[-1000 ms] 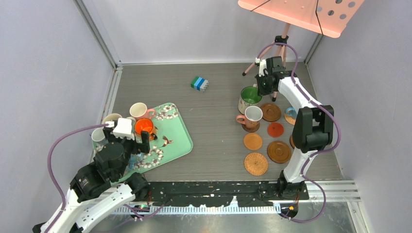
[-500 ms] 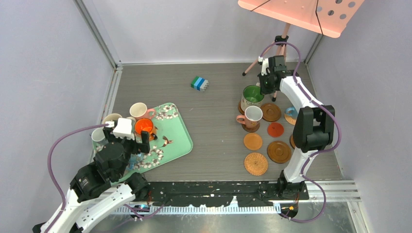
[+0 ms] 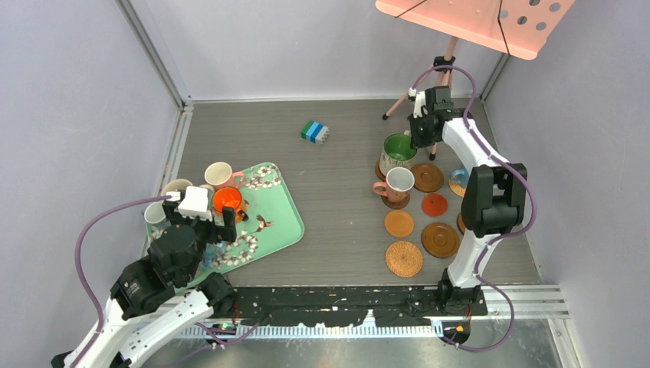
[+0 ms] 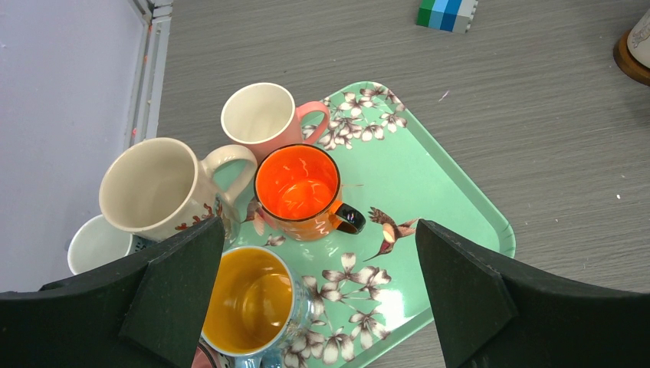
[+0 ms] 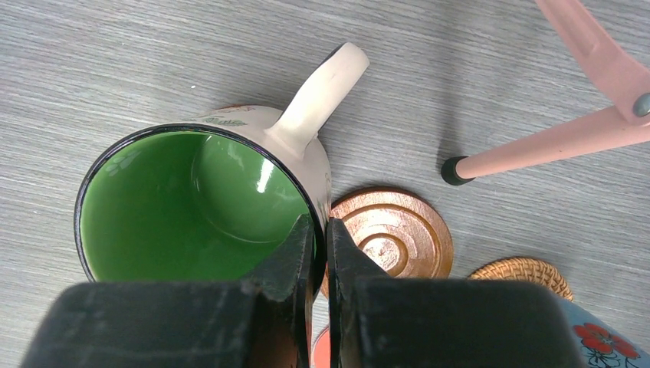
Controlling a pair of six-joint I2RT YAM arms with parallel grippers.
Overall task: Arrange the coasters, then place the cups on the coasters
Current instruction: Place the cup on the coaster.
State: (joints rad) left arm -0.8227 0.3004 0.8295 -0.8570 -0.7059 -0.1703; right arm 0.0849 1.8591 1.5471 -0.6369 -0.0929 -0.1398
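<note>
My right gripper [image 5: 320,230] is shut on the rim of the tall green-inside cup [image 5: 192,203], one finger inside and one outside. That cup [image 3: 396,153] stands over a dark coaster [image 3: 380,170] at the back of the group. A pink cup [image 3: 398,184] sits on another coaster. Bare coasters lie around: dark brown [image 3: 428,177], red [image 3: 434,205], tan [image 3: 398,223], dark brown [image 3: 440,239], wicker [image 3: 404,258]. My left gripper [image 4: 319,224] hangs open above the tray [image 4: 429,184], which holds the orange-inside [image 4: 297,188], yellow-inside [image 4: 249,303], pink [image 4: 264,119] and cream [image 4: 157,188] cups.
A blue-green toy block [image 3: 315,132] lies at the back middle. A pink stand's tripod legs [image 5: 567,138] reach the table just behind the green cup. A light blue cup [image 3: 458,178] sits on a wicker coaster by the right arm. A white cup [image 4: 96,244] stands on the left end of the tray.
My right gripper has shifted a little back and to the right, taking the green-inside cup with it. The left arm and the cups on the tray have not moved.
</note>
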